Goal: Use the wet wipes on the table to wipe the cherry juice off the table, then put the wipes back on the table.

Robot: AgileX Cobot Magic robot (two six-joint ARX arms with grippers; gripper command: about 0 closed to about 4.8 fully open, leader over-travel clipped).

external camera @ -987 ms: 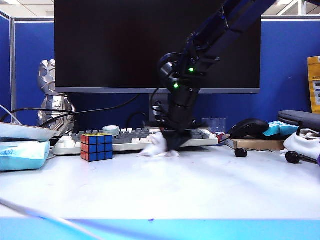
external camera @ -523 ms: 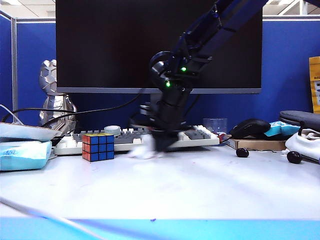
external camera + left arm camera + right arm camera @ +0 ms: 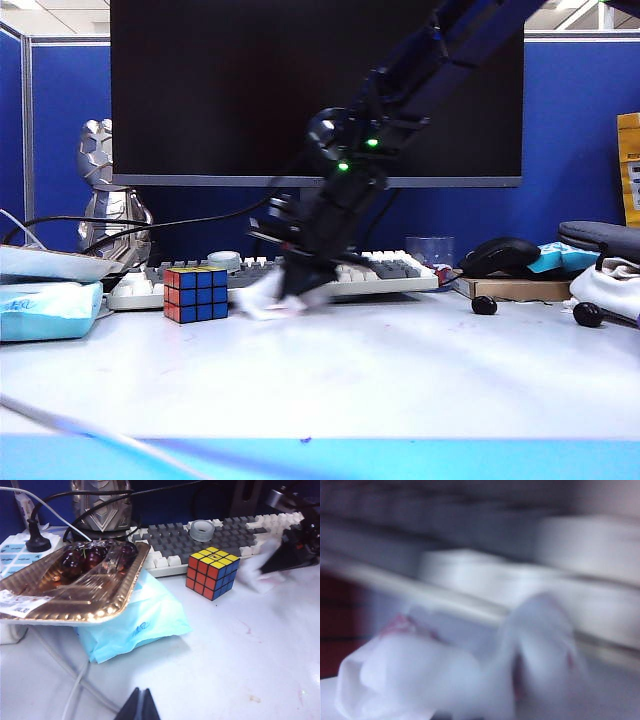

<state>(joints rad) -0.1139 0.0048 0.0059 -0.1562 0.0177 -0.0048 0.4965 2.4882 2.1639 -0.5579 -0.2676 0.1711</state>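
Low over the white surface [image 3: 400, 370], the right arm reaches down from the upper right, and its right claw [image 3: 292, 290] is clamped on the wipe [image 3: 262, 297], a crumpled white sheet pressed to the surface just in front of the keyboard [image 3: 380, 272]. Motion blur smears both claw and wipe. A Rubik's cube [image 3: 195, 293] stands just beside the wipe, on the side away from the arm. In the right wrist view the wipe [image 3: 420, 675] fills the lower part of the picture, bunched, with pink stains. Faint pink juice smears [image 3: 249, 628] mark the surface near the cube [image 3: 212, 572] in the left wrist view. Only the dark tips of the left claw [image 3: 140, 706] show, pressed together, well apart from the wipe [image 3: 261, 570]. Nearby, a foil tray [image 3: 75, 590] of cherries [image 3: 80, 559] rests on a pale blue tissue pack [image 3: 140, 620].
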